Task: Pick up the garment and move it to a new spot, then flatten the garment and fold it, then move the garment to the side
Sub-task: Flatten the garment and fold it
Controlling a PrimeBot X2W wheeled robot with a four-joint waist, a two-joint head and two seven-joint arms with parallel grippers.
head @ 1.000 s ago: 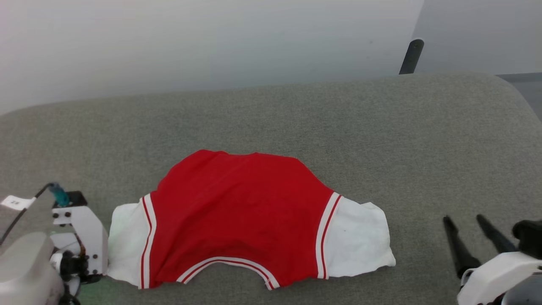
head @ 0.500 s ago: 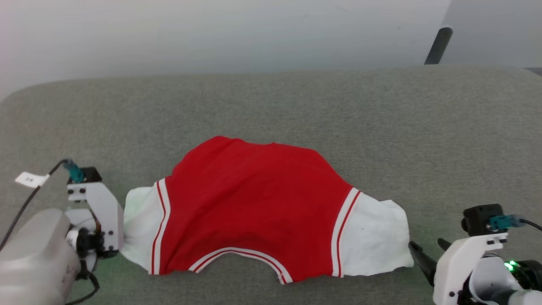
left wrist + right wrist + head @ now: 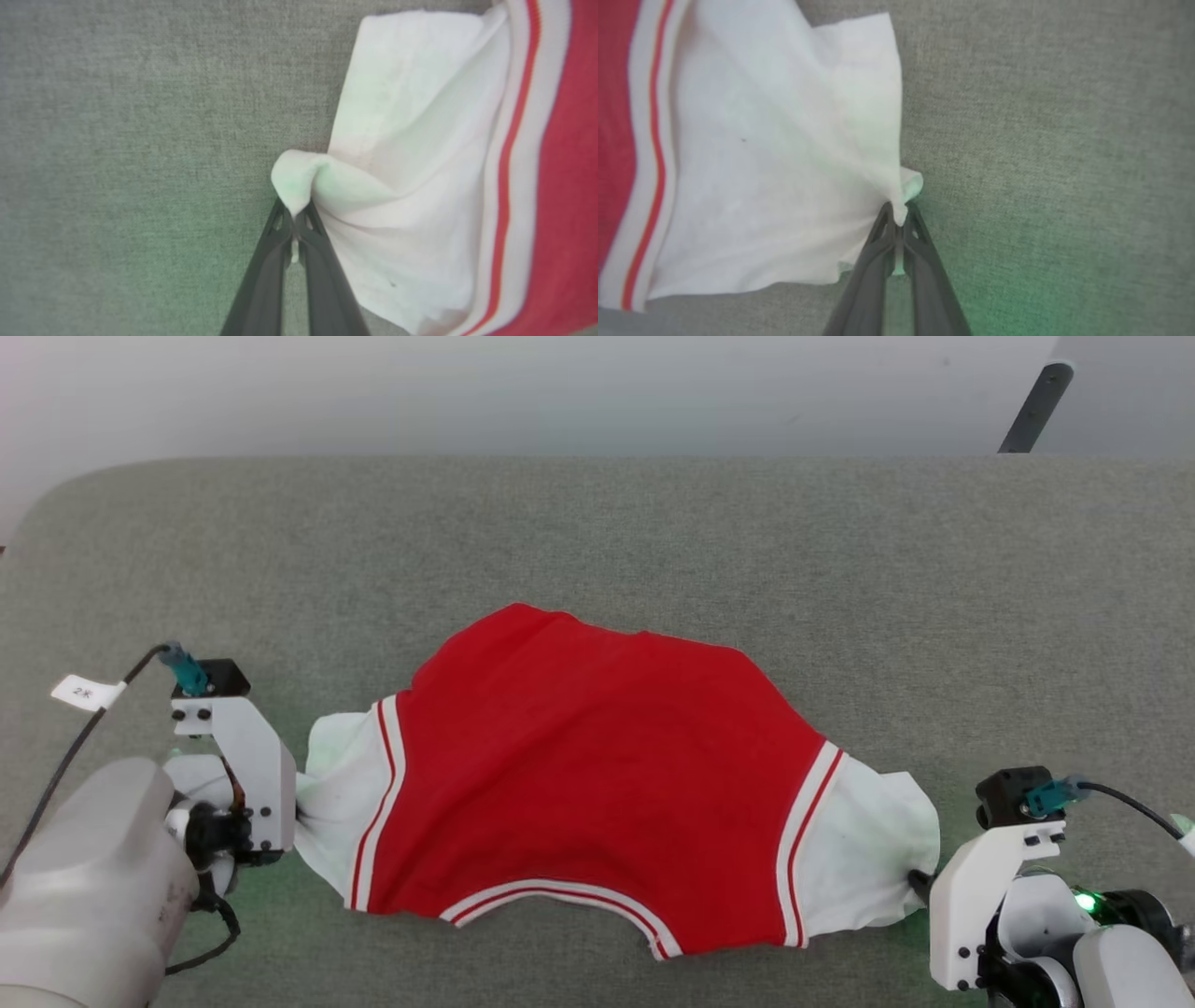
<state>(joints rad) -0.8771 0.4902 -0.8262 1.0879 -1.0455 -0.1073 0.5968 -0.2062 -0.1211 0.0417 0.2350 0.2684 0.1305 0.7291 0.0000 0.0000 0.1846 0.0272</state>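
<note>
Two pinches hold the garment point(image 3: 597, 775): our left tool point(image 3: 293, 215) is clenched on a small peak of the left white panel point(image 3: 411, 140), and our right tool point(image 3: 896, 215) is clenched on the outer corner of the right white panel point(image 3: 784, 140). The garment lies spread across the middle of the grey fabric-covered worktop point(image 3: 597, 523), its red body between the two panels and its curved striped hem toward us. We judge it light, soft and limp. The cloth puckers into folds at each pinch, so it would likely sag in the middle when lifted. Thin fabric like this could slip out of a narrow pinch, and it may drag and bunch on the fuzzy worktop, so we would rather carry it clear of the surface than tow it. The end panels look like the right places to hold, since an even pull from both ends should keep the body flat. For room, we see bare worktop beyond the garment up to the far edge and out to both sides. A dark pole point(image 3: 1032, 411) stands past the far right corner, well apart from the cloth
</note>
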